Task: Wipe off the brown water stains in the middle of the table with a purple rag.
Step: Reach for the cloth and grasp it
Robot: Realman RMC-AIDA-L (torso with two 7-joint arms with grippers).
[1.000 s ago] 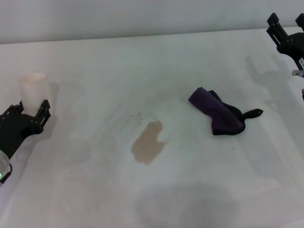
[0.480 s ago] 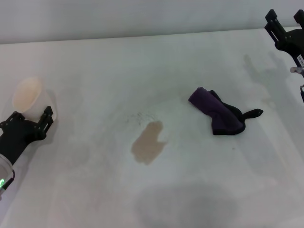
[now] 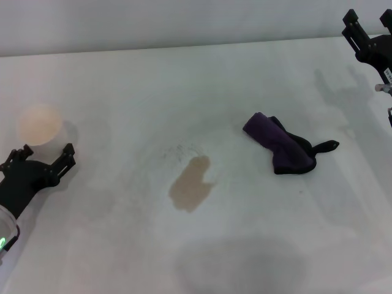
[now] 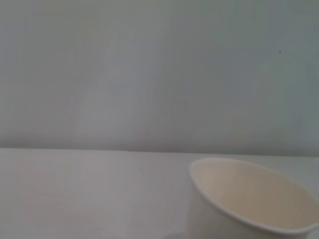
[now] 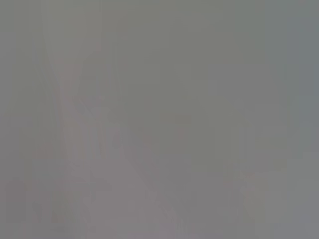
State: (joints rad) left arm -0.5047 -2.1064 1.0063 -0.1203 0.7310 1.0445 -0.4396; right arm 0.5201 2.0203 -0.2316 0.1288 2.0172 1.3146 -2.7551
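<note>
The purple rag (image 3: 283, 149), its long axis slanting toward lower right, lies right of centre on the bench (image 3: 122, 245), nearer the open, empty right gripper (image 3: 367, 29) at upper right than the open left gripper (image 3: 38, 160).

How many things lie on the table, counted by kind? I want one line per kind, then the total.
Cloth: 1, the purple rag
Cup: 1, the pale cup
Spill: 1, the brown water stains
Total: 3 on the table
</note>
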